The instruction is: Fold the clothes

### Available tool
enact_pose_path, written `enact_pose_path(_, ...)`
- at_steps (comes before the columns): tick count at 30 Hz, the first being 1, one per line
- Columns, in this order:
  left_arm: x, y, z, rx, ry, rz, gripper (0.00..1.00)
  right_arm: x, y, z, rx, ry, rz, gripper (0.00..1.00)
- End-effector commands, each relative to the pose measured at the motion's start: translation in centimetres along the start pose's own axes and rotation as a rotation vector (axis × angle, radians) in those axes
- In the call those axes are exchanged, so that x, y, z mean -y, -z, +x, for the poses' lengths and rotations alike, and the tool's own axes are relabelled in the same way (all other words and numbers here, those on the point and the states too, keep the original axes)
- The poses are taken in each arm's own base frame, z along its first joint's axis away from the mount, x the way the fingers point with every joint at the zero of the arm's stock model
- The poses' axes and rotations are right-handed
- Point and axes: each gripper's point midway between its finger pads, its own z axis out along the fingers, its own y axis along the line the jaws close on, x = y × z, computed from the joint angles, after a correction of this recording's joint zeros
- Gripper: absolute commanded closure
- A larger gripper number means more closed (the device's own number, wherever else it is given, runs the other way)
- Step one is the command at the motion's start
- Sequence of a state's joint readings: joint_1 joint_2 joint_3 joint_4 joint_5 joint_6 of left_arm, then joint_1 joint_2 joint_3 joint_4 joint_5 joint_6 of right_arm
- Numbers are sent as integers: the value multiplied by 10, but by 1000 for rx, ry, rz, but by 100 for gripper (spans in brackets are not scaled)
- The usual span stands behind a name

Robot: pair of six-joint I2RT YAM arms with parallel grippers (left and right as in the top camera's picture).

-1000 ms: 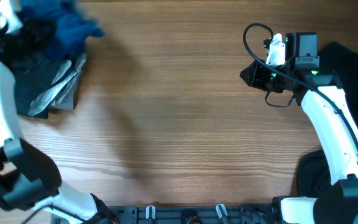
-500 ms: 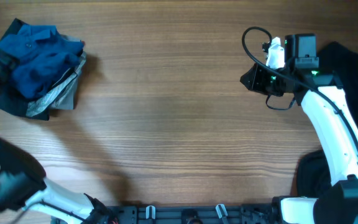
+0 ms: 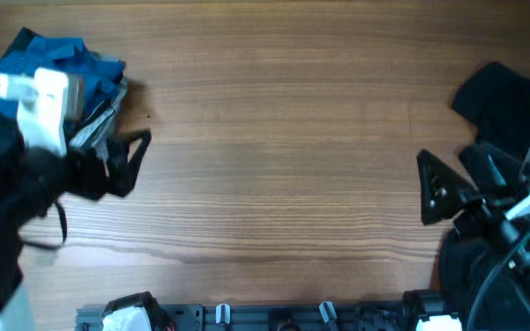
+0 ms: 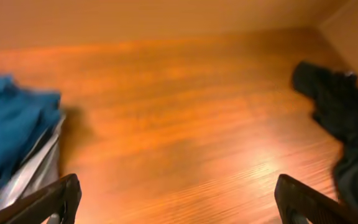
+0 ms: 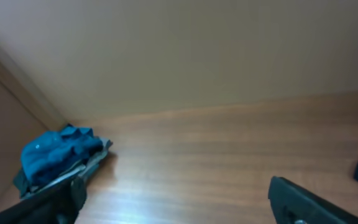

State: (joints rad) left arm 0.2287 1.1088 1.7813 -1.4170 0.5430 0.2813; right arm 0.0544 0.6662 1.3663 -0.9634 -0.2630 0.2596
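Hovering wide open and empty: left jaws by the blue shirt (image 3: 92,62), right jaws by the black clothes (image 3: 500,97).

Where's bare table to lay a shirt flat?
Free: the wide middle of the table, between the blue shirt pile far left and the black clothes on the right. Crowded: both side edges, where the left gripper and right gripper sit by the piles.

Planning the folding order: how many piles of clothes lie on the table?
2. A blue-topped pile sits at the far-left corner, and a black heap lies along the right edge. More garments may be hidden from view.
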Motion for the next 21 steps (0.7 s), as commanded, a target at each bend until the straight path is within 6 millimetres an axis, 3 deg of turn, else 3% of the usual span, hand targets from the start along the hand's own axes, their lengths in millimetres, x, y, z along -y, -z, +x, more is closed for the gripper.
enact_pose_path(1, -12, 15, 24, -67, -5, -136, 0, 6, 0, 5, -20, -11, 34, 1)
enact_pose_path(5, -9, 17, 33, -95, 10, -130, 0, 6, -3, 13, -59, -45, 26, 0)
enact_pose_path(7, -9, 17, 33, -95, 10, -130, 0, -1, -3, 19, -88, -282, -6, 0)
enact_pose_path(8, -9, 17, 33, -95, 10, -130, 0, 18, -2, 29, -107, -285, 107, 0)
enact_pose_path(10, -9, 17, 33, -95, 10, -130, 0, 39, 4, 49, -170, -306, 230, 0)
enact_pose_path(11, -9, 17, 33, -95, 9, -130, 0, 54, 7, 45, -135, -293, 319, 0)
enact_pose_path(12, -9, 17, 33, -95, 10, -130, 0, 66, 10, 38, -93, -268, 387, 0)
enact_pose_path(13, -9, 17, 33, -95, 10, -130, 0, 68, 9, 24, -63, -119, 387, 0)
enact_pose_path(16, -9, 17, 33, -95, 9, -130, 0, 47, -2, -9, 47, 245, 265, 0)
enact_pose_path(18, -9, 17, 33, -95, 10, -130, 0, 45, -6, -9, 139, 327, 239, 0)
enact_pose_path(20, -9, 17, 33, -95, 10, -130, 0, 56, -16, 20, 171, 331, 236, 0)
enact_pose_path(21, -9, 17, 33, -95, 10, -130, 0, 67, -27, 53, 149, 328, 238, 0)
